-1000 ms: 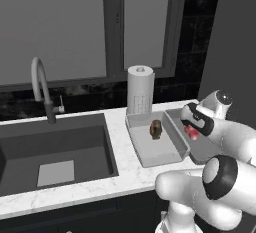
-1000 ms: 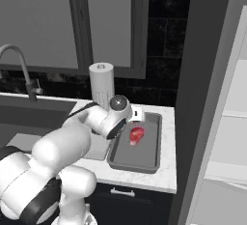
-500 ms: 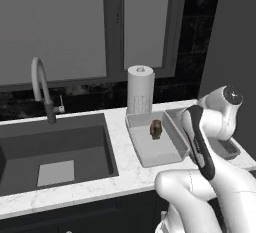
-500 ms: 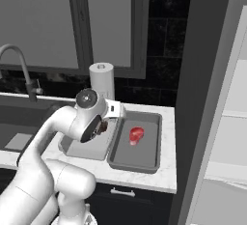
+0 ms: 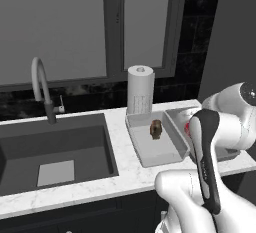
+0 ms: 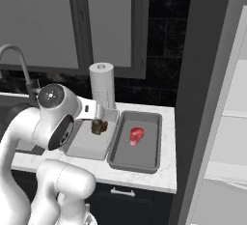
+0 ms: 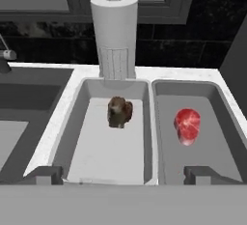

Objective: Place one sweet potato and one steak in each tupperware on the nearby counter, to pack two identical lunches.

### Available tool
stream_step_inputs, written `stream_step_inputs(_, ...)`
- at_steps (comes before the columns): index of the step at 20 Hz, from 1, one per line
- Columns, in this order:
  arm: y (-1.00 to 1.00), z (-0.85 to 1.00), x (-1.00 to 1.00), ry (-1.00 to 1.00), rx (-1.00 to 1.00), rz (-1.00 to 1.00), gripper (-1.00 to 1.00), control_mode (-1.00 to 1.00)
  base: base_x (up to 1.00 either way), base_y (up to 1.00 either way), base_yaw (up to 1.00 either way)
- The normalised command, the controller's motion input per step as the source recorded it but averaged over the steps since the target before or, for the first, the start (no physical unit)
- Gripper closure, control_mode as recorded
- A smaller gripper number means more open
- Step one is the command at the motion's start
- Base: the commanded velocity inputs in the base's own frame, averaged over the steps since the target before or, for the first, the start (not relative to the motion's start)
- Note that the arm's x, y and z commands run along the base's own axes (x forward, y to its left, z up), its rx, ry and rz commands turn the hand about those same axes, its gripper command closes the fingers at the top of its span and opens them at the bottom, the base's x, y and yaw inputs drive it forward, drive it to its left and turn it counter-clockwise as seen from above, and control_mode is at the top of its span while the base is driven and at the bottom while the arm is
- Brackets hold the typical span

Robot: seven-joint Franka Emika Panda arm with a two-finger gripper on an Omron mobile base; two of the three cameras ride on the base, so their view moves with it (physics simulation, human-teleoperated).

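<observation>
**Red and brown steaks packed, sweet potatoes yet to go in**

Grey trays sit side by side on the white marbled counter in the left base view, right of the sink and in front of the paper towel roll. The lighter tupperware holds the dark brown steak; the robot's arm hides most of the darker tray.

From the right base view, the darker tupperware shows whole, with the red steak lying near its middle. The brown piece sits in the lighter tray just beside it, partly behind the arm.

Looking down the hand view, both trays lie below the gripper, whose jaws stand wide apart and hold nothing. Each tray carries one piece of meat and no tuber.

By this showing the steak half looks done. I judge both sweet potatoes remain to be fetched, one for each tray.
</observation>
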Motion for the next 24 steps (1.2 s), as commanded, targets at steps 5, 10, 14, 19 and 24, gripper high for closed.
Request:
stream_step_inputs(5,0.23,0.06,-0.49,0.11,-0.05,0.00,-1.00,-1.00,0.00,0.00,0.00)
stream_step_inputs(10,0.05,-0.13,-0.85,0.02,-0.05,0.00,-1.00,-1.00,0.00,0.00,0.00)
stream_step_inputs(14,0.00,-0.05,-0.25,0.00,-0.01,0.00,-1.00,1.00,-0.75,0.00,0.00)
stream_step_inputs(19,0.00,0.00,0.00,0.00,0.00,0.00,-1.00,1.00,-1.00,-0.17,0.00)
stream_step_inputs(24,0.00,0.00,0.00,0.00,0.00,0.00,-1.00,1.00,-0.79,-0.86,-0.06)
